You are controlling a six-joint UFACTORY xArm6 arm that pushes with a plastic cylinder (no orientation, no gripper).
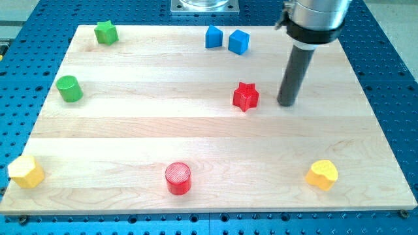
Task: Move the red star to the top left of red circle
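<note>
The red star (245, 96) lies on the wooden board, right of centre. The red circle (177, 178) stands near the board's bottom edge, left of centre, well below and left of the star. My tip (285, 104) rests on the board just to the right of the red star, a small gap apart from it. The rod rises from the tip toward the view's top right.
A green star (106, 32) sits at top left and a green cylinder (68, 89) at left. Two blue blocks (213, 36) (239, 42) sit at top centre. A yellow block (26, 172) is at bottom left, a yellow heart (322, 174) at bottom right.
</note>
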